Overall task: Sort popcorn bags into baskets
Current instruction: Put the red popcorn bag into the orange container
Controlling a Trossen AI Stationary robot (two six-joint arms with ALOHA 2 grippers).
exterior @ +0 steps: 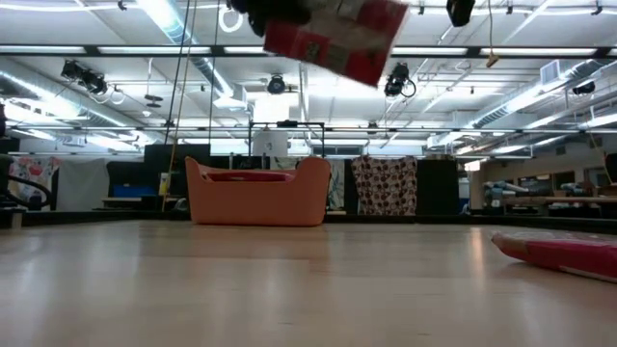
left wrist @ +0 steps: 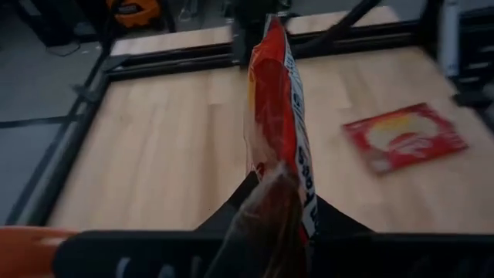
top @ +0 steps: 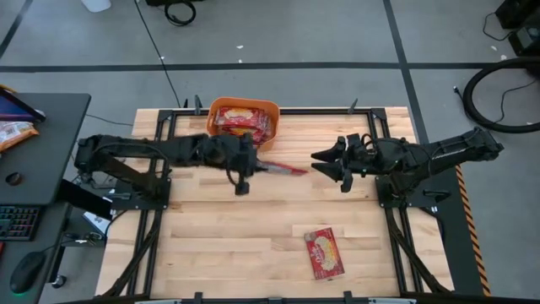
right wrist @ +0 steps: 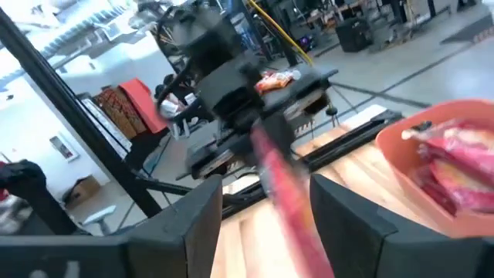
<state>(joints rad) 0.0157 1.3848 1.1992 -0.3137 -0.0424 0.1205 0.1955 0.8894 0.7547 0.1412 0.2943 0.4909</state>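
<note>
The left claw [top: 253, 166] pinches one end of a bag [top: 283, 169] held in mid-air. The right claw [top: 325, 160], just off the bag's far end, stands wide and grips nothing. With only that one-end pinch, the bag could droop or slip free before reaching the basket [top: 243, 108], which sits just behind the left claw with bags already inside. Another bag [top: 324, 252] lies flat on the table, well forward of the right claw.
</note>
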